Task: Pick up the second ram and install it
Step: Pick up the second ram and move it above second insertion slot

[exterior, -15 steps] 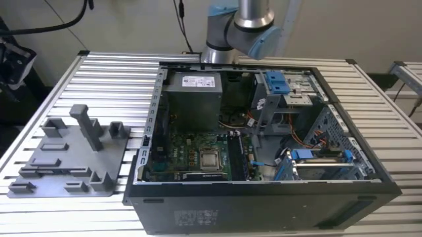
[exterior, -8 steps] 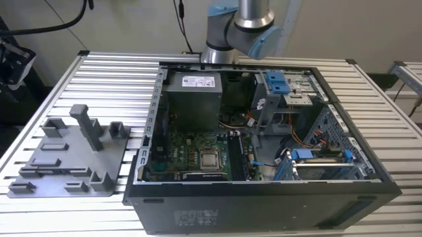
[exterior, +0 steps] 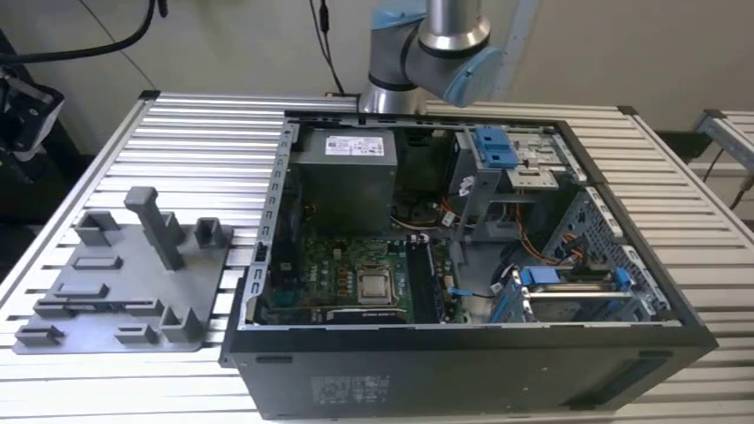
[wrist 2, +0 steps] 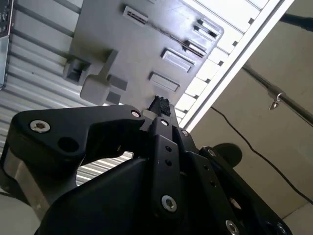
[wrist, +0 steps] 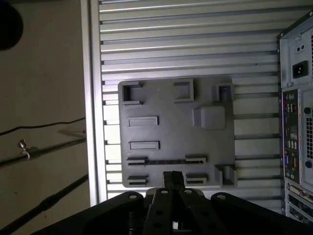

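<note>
The hand hangs over the grey tray on the worktop, closed tight with nothing in it. The memory stick stands on edge in the tray, near the hand's tip.

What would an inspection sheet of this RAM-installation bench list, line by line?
Surface: slatted metal table carrying grey tray and open computer case.
Job's things: second ram, a thin dark strip on edge in the tray.
Clutter: nothing seen.
Grippers: gripper shut, holding nothing, aimed at the tray.
Cables: orange wires inside the case.
Surroundings: pale wall; robot arm beyond the case.
</note>
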